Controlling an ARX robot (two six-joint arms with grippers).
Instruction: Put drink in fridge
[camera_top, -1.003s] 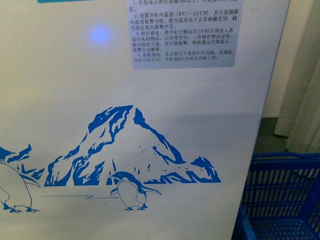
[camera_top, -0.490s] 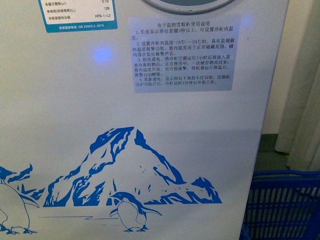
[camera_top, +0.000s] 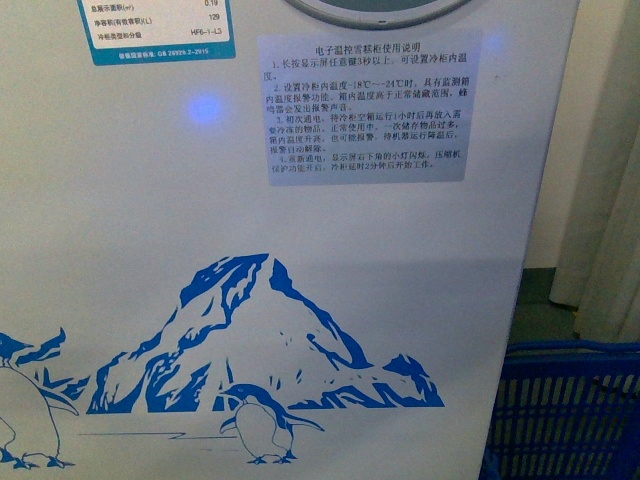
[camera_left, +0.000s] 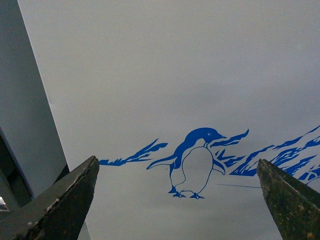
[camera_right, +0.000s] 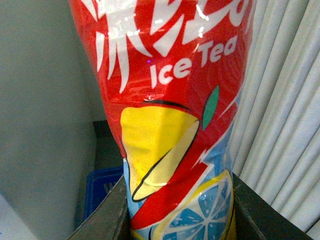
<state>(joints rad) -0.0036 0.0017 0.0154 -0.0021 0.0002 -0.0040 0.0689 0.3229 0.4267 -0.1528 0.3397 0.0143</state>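
Note:
The fridge (camera_top: 330, 330) fills the front view as a white wall with a blue mountain-and-penguin print and a Chinese instruction sticker; neither arm shows there. In the left wrist view my left gripper (camera_left: 177, 200) is open, its dark fingertips (camera_left: 75, 192) wide apart, facing the fridge (camera_left: 175, 75) wall with a penguin print between them. In the right wrist view my right gripper (camera_right: 177, 220) is shut on the drink (camera_right: 170, 100), a bottle with a red "Ice Tea" label showing lemon pictures. Its cap is out of view.
A blue plastic shopping basket (camera_top: 565, 410) stands on the floor to the right of the fridge; it also shows as a blue basket (camera_right: 102, 192) behind the drink. White pleated curtains (camera_right: 285, 125) hang at the right. A grey panel (camera_left: 22, 110) borders the fridge's side.
The front view has risen along the fridge wall: the mountain print sits lower in the picture and the sticker is fully in view. Since half a second ago nothing has visibly moved.

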